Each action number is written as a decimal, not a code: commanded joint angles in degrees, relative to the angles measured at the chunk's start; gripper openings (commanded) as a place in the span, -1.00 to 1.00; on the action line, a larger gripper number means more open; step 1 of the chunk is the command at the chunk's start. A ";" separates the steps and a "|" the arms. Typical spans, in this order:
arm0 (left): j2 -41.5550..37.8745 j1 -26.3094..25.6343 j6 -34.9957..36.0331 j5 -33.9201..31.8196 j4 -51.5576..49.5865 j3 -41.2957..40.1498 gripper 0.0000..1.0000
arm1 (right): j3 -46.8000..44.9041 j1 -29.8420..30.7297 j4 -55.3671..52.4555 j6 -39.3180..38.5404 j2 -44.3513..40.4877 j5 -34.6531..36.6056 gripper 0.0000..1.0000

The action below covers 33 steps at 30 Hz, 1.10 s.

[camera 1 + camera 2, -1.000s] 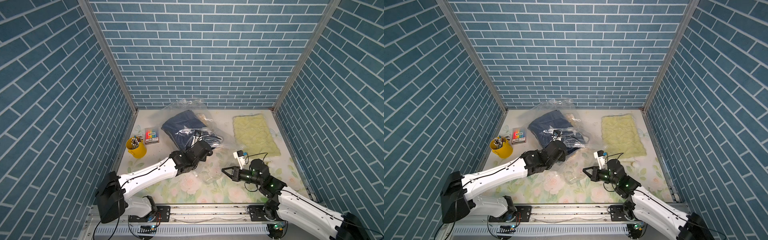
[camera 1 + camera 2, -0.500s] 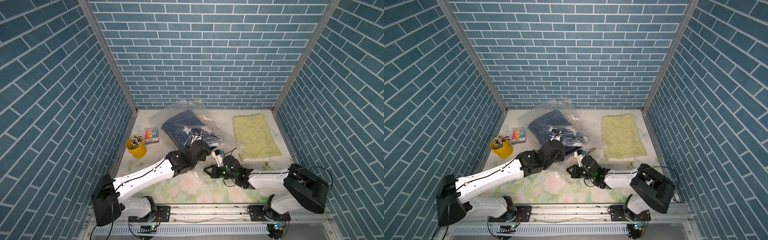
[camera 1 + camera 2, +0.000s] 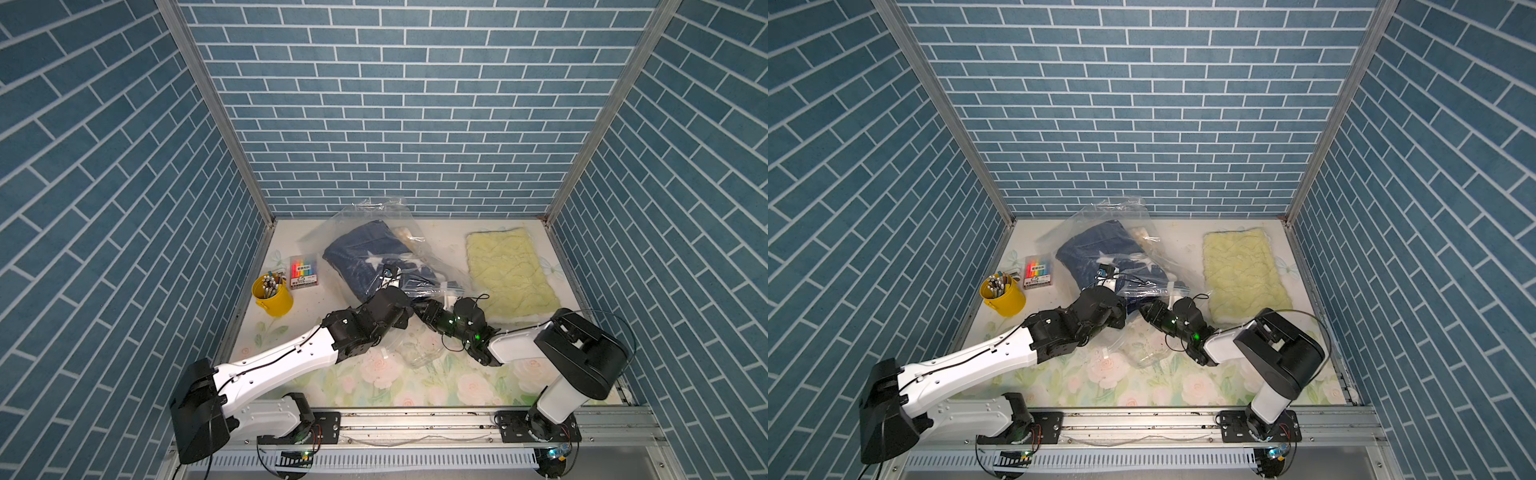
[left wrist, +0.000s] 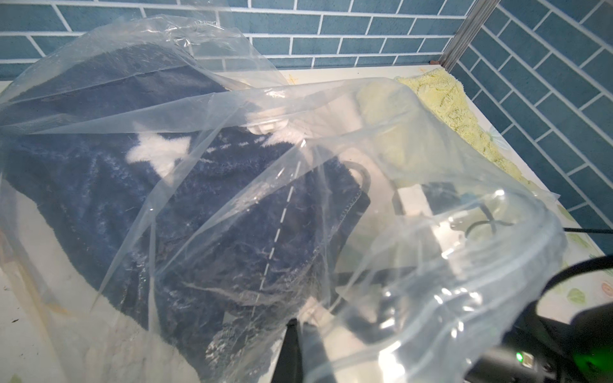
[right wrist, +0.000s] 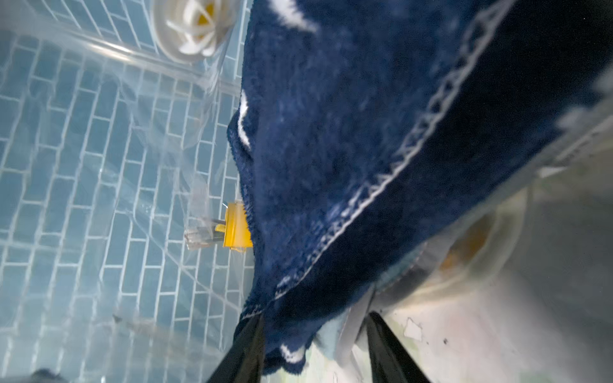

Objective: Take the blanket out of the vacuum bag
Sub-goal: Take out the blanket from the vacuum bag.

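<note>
The vacuum bag (image 3: 376, 216) is clear crinkly plastic lying at the back middle of the table, and the navy blanket (image 3: 365, 257) with white stars is inside it. My left gripper (image 4: 297, 326) is shut, pinching the plastic at the bag's near mouth and holding it up. My right gripper (image 5: 315, 315) is open inside that mouth, and a stitched corner of the blanket (image 5: 365, 132) hangs between its fingers. The round white valve cap (image 5: 195, 26) shows through the plastic. In both top views the two grippers meet at the bag's near end (image 3: 1142, 307).
A pale yellow-green folded cloth (image 3: 509, 266) lies at the back right. A yellow cup of pens (image 3: 272, 295) and a box of markers (image 3: 304, 272) stand at the left. Loose clear plastic (image 3: 419, 353) lies in front of the grippers. Brick walls close in three sides.
My right arm has swung in from the front right to the bag's mouth, and its jaws, already open, are now around the blanket's corner. The left gripper kept its hold.
</note>
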 commanded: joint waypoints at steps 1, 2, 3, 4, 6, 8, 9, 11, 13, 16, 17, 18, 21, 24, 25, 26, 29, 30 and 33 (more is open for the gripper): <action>-0.96 -0.30 0.61 0.93 1.61 -1.07 -1.00 | 0.68 -1.48 9.20 6.53 3.32 -0.73 0.05; -1.04 -0.26 0.57 1.02 1.65 -1.15 -1.00 | 0.95 -1.87 9.27 6.96 3.96 -1.44 0.06; -1.02 -0.25 0.59 1.10 1.65 -1.24 -1.00 | 1.21 -1.90 9.89 7.18 4.44 -1.90 0.07; -1.08 -0.26 0.52 1.02 1.52 -1.32 -1.00 | 1.36 -2.00 10.68 7.20 4.74 -2.07 0.08; -1.06 -0.28 0.57 0.85 1.65 -1.42 -1.00 | 1.73 -2.15 11.52 6.95 5.23 -2.41 0.07; -0.80 -0.22 0.62 0.74 1.56 -1.25 -1.00 | 2.57 -2.42 11.49 6.93 5.87 -3.26 0.04; -0.59 -0.29 0.59 0.66 1.55 -1.16 -1.00 | 2.74 -2.47 11.97 7.02 6.08 -3.51 0.02; -0.37 -0.30 0.59 0.74 1.52 -0.98 -1.00 | 3.21 -2.52 12.54 6.95 6.39 -4.49 -0.10; -0.14 -0.28 0.60 0.60 1.65 -1.05 -1.00 | 3.39 -2.47 13.16 7.09 6.43 -5.20 -0.27; -0.01 -0.23 0.62 0.39 1.63 -1.07 -1.00 | 3.74 -2.51 13.03 6.82 5.46 -6.27 -0.43; 0.11 -0.31 0.61 0.33 1.65 -1.07 -1.00 | 3.89 -2.60 12.50 6.38 5.03 -6.41 -0.48; 0.24 -0.30 0.61 0.18 1.62 -1.01 -1.00 | 4.28 -2.47 11.86 5.83 4.50 -6.57 -0.55; 0.33 -0.25 0.73 -0.01 1.46 -0.47 -1.00 | 5.80 -2.47 11.54 4.67 3.12 -7.89 -0.63; 0.30 -0.24 0.78 -0.60 1.14 0.02 -1.00 | 8.27 -2.85 6.82 2.27 1.25 -8.66 -0.58; 0.33 -0.31 0.75 -0.79 0.96 0.14 -1.00 | 8.40 -2.95 5.58 1.95 0.87 -8.39 -0.47; 0.23 -0.28 0.80 -0.75 0.95 0.16 -1.00 | 8.30 -2.99 4.54 1.99 0.68 -7.91 -0.29; -0.03 -0.29 0.59 -0.77 1.04 -0.28 -1.00 | 6.22 -2.95 6.09 4.54 1.63 -6.97 -0.18; -0.17 -0.26 0.63 -0.74 1.12 -0.44 -1.00 | 5.44 -3.10 7.53 5.62 2.39 -7.18 -0.17; -0.12 -0.26 0.49 -0.77 1.13 -0.67 -1.00 | 3.85 -3.13 8.51 6.93 3.18 -7.08 -0.11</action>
